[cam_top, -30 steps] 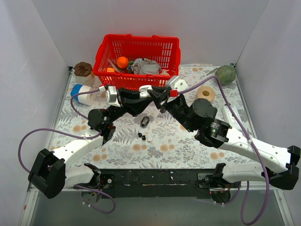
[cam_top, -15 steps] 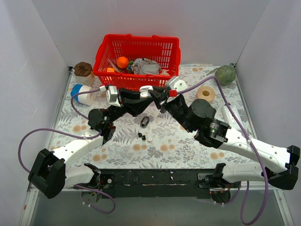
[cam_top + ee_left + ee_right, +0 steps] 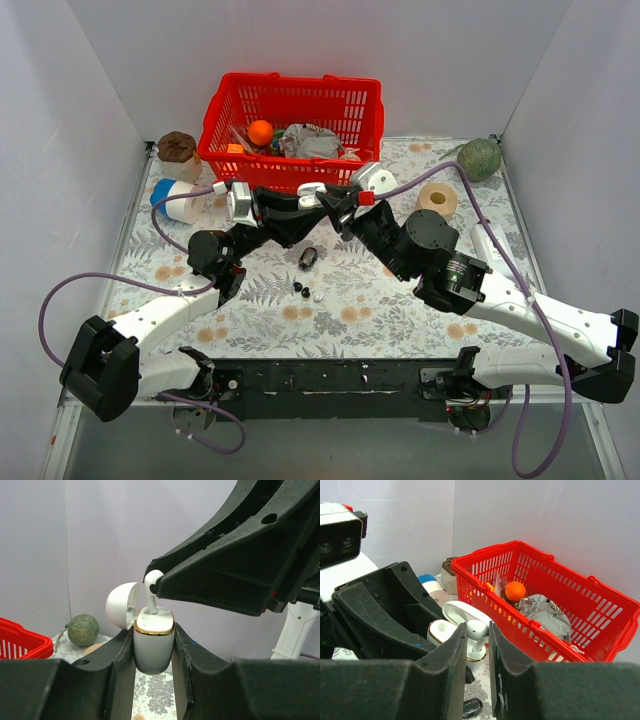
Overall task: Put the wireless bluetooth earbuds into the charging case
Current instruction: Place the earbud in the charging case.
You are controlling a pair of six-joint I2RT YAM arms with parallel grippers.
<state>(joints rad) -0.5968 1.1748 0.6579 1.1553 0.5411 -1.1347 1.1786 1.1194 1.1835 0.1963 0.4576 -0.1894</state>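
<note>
bench (image 3: pixel 400 300) floral | far: red basket (image 3: pixel 280 170) | left: jar (image 3: pixel 178 150); blue-white roll (image 3: pixel 175 200) | right: tape roll (image 3: pixel 437 198); green ball (image 3: pixel 480 158) | centre: black earbuds (image 3: pixel 299 289)

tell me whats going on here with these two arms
The left gripper holds a white charging case upright with its lid open. The right gripper pinches a white earbud by its head, with the stem lowered into the case's slot; it has not been let go yet. On the table below lie two loose black earbuds and a second white earbud.
</note>
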